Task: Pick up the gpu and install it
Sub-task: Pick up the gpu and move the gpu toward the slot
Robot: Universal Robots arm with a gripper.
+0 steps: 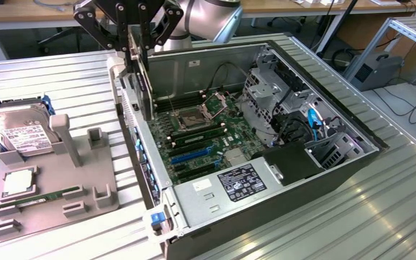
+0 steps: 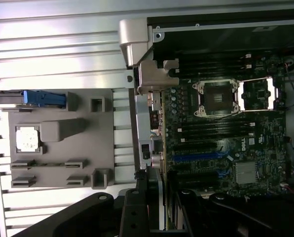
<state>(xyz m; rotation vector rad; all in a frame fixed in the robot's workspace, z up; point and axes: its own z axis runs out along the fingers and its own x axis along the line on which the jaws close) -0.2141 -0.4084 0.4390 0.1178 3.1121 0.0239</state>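
Gpu (image 1: 145,86): clamped between the fingers of the hand (image 1: 137,49), hanging straight below it on edge, long axis about vertical. Held inside the open computer case (image 1: 186,67), just beside its wall on the exterior view's left, lower end close above the motherboard (image 1: 215,135) near the CPU socket (image 1: 193,116). Blue expansion slots (image 1: 192,156) farther along that wall, toward the exterior view's lower edge. Not seated yet, by the look of it.
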